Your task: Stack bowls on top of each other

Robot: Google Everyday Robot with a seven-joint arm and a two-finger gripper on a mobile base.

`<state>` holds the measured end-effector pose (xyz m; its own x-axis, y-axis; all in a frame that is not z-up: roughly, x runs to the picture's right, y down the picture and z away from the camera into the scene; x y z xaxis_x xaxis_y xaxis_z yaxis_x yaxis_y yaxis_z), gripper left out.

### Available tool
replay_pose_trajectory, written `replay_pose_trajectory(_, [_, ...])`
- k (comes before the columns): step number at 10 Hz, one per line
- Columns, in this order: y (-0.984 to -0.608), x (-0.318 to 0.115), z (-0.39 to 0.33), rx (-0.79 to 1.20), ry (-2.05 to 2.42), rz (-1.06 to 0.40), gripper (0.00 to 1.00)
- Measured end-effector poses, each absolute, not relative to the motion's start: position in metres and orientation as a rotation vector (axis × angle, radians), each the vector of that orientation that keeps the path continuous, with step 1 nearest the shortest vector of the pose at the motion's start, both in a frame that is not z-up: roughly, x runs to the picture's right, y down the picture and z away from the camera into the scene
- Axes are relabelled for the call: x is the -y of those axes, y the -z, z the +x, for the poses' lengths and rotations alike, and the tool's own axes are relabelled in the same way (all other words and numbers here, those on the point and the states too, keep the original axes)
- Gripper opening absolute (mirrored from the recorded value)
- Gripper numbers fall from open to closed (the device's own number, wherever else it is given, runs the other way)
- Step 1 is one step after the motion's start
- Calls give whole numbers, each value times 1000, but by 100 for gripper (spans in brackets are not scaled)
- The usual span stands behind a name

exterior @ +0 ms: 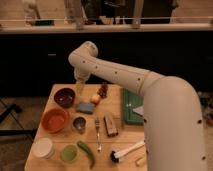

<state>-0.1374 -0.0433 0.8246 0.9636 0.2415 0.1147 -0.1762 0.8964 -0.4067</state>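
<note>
Starting at the left, the orange bowl (54, 120) sat on the table (116, 102), down and to the left of the gripper (80, 88) and well apart from it. The brown bowl (65, 97) sat closer, just down and left of the gripper. The two bowls were side by side, and neither was inside the other. The gripper hung over the back of the table, wide open, with nothing in it. A blue sponge (85, 107) lay just below it, a little to the right.

The job looked barely begun: the step was reaching for a bowl. The next move likely needed the gripper to go down and left to the brown bowl's rim, pinch it, lift it, and set it inside the bigger orange bowl.
</note>
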Motion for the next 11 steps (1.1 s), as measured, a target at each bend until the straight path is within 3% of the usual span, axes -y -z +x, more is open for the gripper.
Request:
replay_pose_trajectory(6, [-878,41,-173,129,-189,-387,80])
replay_pose_trajectory(11, [-915,34,-244,141,-116,-436,80])
